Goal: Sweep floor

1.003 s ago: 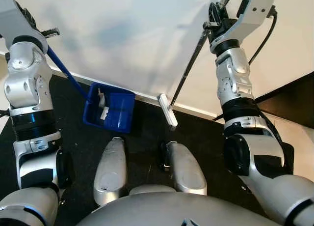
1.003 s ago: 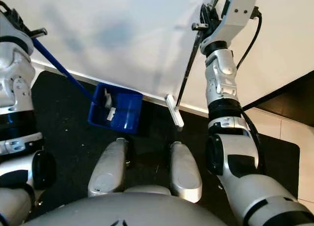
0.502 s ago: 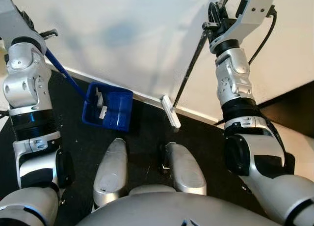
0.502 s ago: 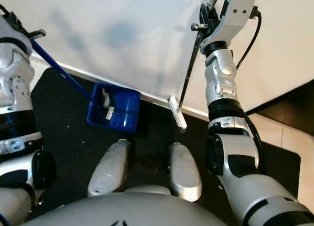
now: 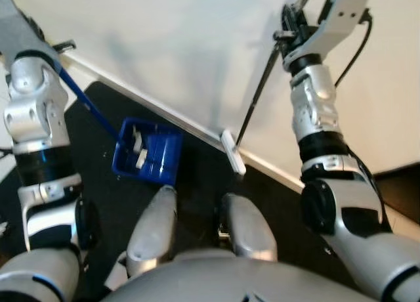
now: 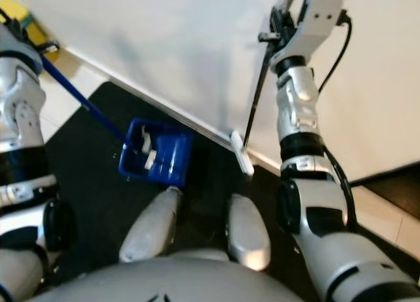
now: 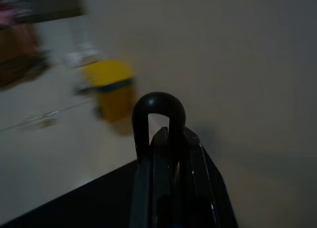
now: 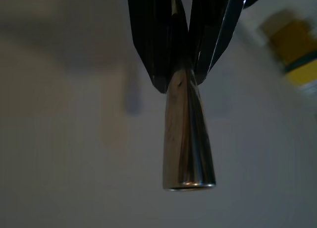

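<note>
Here, broom [image 5: 252,115] w/ white head [image 5: 233,152] on the black mat [image 5: 98,118] by the far wall, right gripper [image 8: 181,34] clenched on its metal handle. Blue dustpan [image 5: 147,159] sits left, left gripper [image 7: 171,158] grasping its handle [image 5: 88,108].

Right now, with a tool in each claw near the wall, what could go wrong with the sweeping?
The broom head sits at the baseboard, off to the side of the blue dustpan, so a stroke may push dirt past the pan's mouth. The right claw pinches only a thin metal handle, which may twist in the grip. The robot's feet stand close behind both tools and could knock them.
</note>
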Tool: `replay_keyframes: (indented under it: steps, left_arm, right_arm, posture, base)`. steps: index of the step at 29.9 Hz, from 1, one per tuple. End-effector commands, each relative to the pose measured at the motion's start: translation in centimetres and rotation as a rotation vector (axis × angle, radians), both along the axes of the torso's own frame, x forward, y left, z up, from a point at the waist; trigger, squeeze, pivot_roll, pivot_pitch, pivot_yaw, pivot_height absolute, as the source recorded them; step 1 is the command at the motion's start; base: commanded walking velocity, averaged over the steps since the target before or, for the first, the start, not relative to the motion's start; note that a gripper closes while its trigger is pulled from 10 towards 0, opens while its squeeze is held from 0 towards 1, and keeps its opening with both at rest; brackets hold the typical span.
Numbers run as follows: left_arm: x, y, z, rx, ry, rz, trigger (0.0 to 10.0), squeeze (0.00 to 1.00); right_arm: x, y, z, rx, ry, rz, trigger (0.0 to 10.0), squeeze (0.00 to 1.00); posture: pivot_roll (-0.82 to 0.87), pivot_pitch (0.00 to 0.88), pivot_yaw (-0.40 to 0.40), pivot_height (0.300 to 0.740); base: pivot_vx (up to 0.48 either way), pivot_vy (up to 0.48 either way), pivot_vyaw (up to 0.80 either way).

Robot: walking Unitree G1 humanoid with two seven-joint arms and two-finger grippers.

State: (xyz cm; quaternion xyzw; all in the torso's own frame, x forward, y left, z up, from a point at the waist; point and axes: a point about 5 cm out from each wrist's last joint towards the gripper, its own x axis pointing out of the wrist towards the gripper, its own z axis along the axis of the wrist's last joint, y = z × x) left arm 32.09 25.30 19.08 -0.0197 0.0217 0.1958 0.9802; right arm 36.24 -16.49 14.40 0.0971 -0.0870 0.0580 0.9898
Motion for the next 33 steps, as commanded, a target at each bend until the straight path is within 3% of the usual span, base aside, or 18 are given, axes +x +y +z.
replay_keyframes:
  steps: [1,33]
  left_arm:
    - [0.08,-0.11,0.57,0.006,-0.024,0.001,10.0,0.00]
    - [0.49,-0.66,0.56,-0.016,-0.019,-0.001,10.0,0.00]
  right_arm:
    - [0.11,-0.01,0.62,0.007,-0.035,-0.005,10.0,0.00]
    - [0.04,-0.08,0.30,0.013,-0.028,-0.008,10.0,0.00]
  posture:
    - [0.14,0.000,-0.056,0.740]
    - [0.13,0.000,-0.052,0.740]
  base:
    - [0.000,0.000,0.79]
    - [0.000,0.000,0.79]
